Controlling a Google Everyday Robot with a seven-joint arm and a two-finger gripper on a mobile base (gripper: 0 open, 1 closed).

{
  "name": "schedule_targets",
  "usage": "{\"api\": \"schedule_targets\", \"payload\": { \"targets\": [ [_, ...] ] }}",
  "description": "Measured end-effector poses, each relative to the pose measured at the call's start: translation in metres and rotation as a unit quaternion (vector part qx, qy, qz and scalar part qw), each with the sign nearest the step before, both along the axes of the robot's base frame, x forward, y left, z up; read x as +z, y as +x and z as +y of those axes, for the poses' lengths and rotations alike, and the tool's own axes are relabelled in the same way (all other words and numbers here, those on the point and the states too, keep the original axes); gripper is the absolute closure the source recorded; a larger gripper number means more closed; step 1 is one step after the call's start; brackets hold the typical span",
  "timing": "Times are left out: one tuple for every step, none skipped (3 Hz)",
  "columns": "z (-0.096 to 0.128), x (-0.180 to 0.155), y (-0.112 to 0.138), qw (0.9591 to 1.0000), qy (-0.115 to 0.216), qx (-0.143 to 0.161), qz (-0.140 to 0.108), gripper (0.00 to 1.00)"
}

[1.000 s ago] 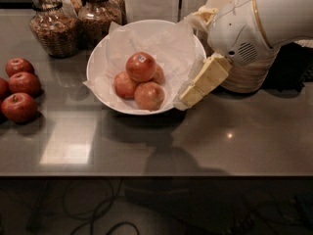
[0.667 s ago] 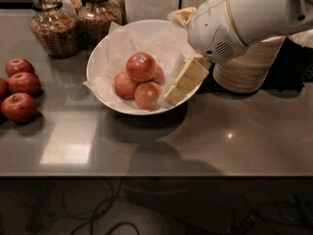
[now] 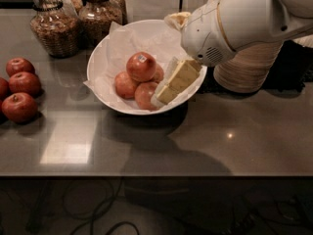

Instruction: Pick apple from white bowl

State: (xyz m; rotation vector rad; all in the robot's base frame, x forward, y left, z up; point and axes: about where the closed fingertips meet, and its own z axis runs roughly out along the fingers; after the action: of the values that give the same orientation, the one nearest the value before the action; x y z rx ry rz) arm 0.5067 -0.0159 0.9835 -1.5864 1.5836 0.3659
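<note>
The white bowl (image 3: 105,58), wide and lined with crumpled white paper, stands at the middle back of the counter. On top of the pile in it lies the reddish-orange apple (image 3: 141,66) with a small white-and-blue sticker. Paler apples (image 3: 125,84) lie under and beside it. My gripper (image 3: 164,96) reaches down from the right into the bowl. Its cream fingers (image 3: 178,80) sit just right of the stickered apple, with the tips by a lower apple (image 3: 145,95). It holds nothing that I can see.
Four darker red apples (image 3: 19,106) lie on the counter at the left. Glass jars (image 3: 51,23) of dry food stand behind the bowl at the back left. A stack of beige paper bowls (image 3: 244,70) stands to the right, partly behind my arm (image 3: 244,18).
My arm has moved left, and the gripper has gone from the bowl's right rim into the bowl beside the apples. The apples have not moved.
</note>
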Motion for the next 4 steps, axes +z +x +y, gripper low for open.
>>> {"api": "schedule_targets", "payload": {
  "targets": [
    [0.018,-0.023,0.024,0.9998,0.010,0.014,0.006,0.00],
    [0.040,-0.045,0.045,0.9992,0.011,0.033,0.017,0.00],
    [0.047,-0.055,0.059,0.9990,0.008,0.038,0.021,0.00],
    [0.048,-0.064,0.071,0.9989,0.007,0.037,0.026,0.00]
  ]
}}
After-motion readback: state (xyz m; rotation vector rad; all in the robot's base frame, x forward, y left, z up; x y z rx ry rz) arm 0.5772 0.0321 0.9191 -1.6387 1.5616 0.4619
